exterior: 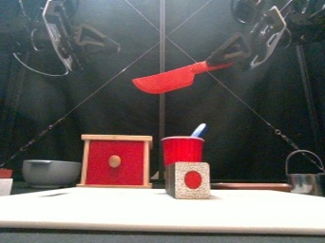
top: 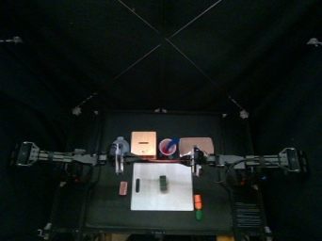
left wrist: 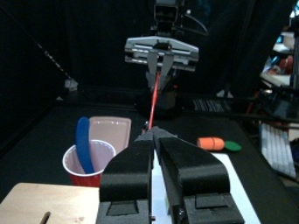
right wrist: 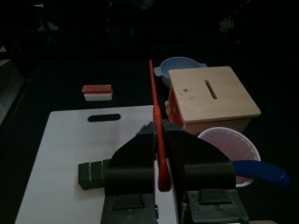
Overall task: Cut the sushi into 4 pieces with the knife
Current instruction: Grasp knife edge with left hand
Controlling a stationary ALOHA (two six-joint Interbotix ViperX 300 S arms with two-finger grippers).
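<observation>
The dark green sushi roll [top: 164, 184] lies whole on the white cutting board [top: 145, 188]. From the front its red-centred end [exterior: 188, 180] faces me. High above the board my right gripper [right wrist: 158, 140] is shut on the red knife [exterior: 172, 78], whose blade points toward the left arm. In the right wrist view the knife [right wrist: 153, 96] shows edge-on, with the roll [right wrist: 100, 173] below and to one side. My left gripper [left wrist: 155, 138] hangs at the same height with its jaws together and nothing between them, facing the right gripper [left wrist: 162, 54].
Behind the board stand a blue-grey bowl [exterior: 51, 171], the wooden box [exterior: 117, 161], a red cup [exterior: 184, 150] holding a blue knife and a pink tray [top: 193, 145]. A metal pail [exterior: 302, 180] sits right. Small toy foods lie left [top: 122, 187] and right [top: 199, 200] of the board.
</observation>
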